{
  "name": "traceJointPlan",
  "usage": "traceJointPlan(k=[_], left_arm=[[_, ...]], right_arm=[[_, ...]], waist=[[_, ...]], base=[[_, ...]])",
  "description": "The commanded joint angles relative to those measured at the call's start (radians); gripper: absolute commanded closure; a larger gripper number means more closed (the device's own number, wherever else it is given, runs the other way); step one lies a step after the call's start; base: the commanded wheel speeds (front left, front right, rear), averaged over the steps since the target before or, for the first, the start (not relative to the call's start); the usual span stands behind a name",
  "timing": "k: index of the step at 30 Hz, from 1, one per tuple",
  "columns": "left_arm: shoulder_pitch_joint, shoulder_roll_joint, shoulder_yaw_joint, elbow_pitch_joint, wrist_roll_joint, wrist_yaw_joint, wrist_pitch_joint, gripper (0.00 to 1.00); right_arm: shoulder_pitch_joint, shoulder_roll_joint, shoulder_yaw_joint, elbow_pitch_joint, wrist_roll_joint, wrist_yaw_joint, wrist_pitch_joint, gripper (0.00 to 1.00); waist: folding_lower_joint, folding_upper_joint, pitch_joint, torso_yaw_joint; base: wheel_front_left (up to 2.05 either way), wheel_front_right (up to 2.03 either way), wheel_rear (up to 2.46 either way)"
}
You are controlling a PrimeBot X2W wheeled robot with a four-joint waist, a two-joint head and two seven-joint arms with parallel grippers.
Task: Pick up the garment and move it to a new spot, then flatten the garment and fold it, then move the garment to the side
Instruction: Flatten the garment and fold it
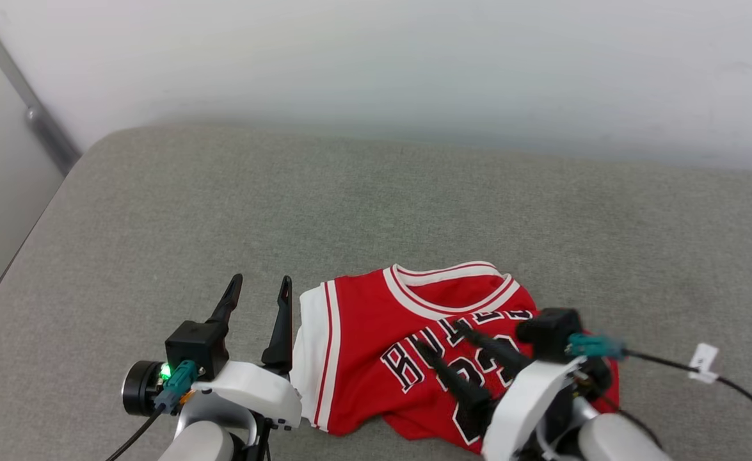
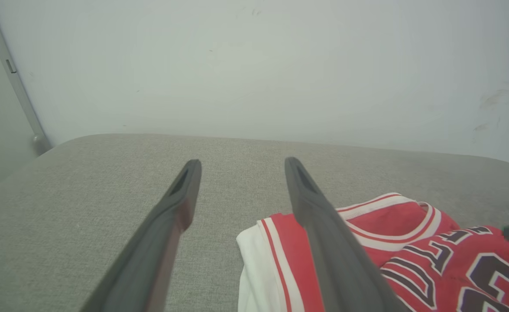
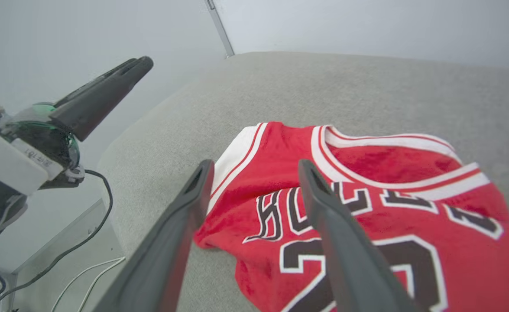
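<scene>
Red soft-napped garment (image 1: 360,333), with a white sleeve panel, striped collar and black outlined lettering, lies rumpled and front up on the grey woven cushion (image 1: 350,205) beneath it. Left gripper (image 1: 261,280): tapered dark fingers spread wide, empty, just beside the garment's white sleeve edge. Right gripper (image 1: 440,338): fingers apart, gripping nothing, over the garment's lettering

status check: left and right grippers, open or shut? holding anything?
Left gripper: open, holding nothing, beside the garment.
Right gripper: open over the garment, gripping nothing.
</scene>
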Motion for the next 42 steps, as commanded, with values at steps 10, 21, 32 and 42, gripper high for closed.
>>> traceJointPlan(k=[10,21,32,42], left_arm=[[0.026,0.017,0.001,-0.012,-0.007,0.005,-0.001,0.0],[0.002,0.01,-0.009,-0.023,-0.002,0.005,-0.001,0.0],[-0.059,-0.018,-0.018,-0.012,0.015,-0.004,-0.006,0.0],[-0.064,-0.03,-0.005,0.01,0.022,-0.008,-0.009,0.0]], right_arm=[[0.066,-0.088,-0.396,0.037,-0.029,0.0,0.114,0.0],[0.081,-0.122,-0.572,0.056,0.005,0.0,0.46,0.0],[-0.003,-0.111,-0.501,0.127,0.014,0.0,0.612,0.0],[-0.01,-0.091,-0.431,0.23,0.061,0.0,0.613,1.0]], waist=[[-0.0001,0.0,-0.041,-0.056],[-0.0001,0.0,0.006,-0.06],[-0.0001,0.0,0.117,-0.011],[-0.0001,0.0,0.113,-0.005]], base=[[0.0,0.0,0.0],[0.0,0.0,0.0],[0.0,0.0,0.0],[0.0,0.0,0.0]])
